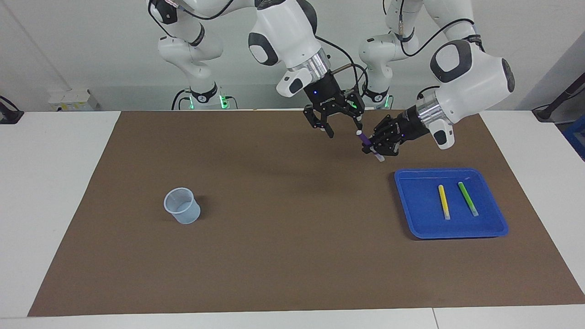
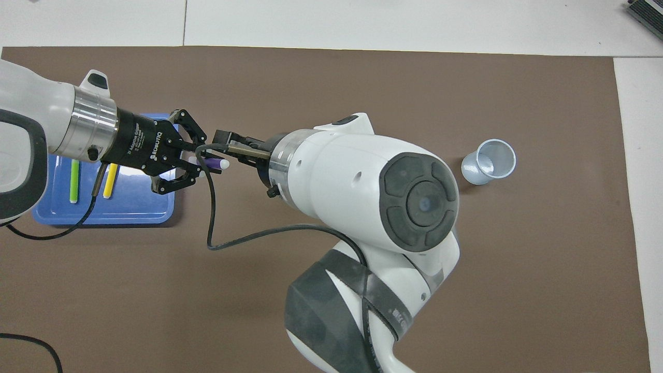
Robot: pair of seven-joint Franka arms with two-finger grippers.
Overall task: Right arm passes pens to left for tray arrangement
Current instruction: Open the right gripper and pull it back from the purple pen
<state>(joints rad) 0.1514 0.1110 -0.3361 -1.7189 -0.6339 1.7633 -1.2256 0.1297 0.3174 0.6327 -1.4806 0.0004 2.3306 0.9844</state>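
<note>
"ROBOTIQ" is read on the left claw (image 2: 187, 158) body. The left claw is clamped on the purple pen (image 1: 368, 145), held tilted in the air over the brown mat (image 1: 274, 256), near the blue tray (image 1: 408, 201). The right claw (image 1: 343, 128) is spread apart, empty, just beside the pen's whitish top. Yellow pen (image 1: 443, 201) & green pen (image 1: 467, 198) lie side by side in the tray, whitish ends away from the robots.

White table (image 1: 55, 192), brown mat (image 1: 283, 256), blue tray (image 1: 413, 205), translucent cup (image 1: 182, 206)
</note>
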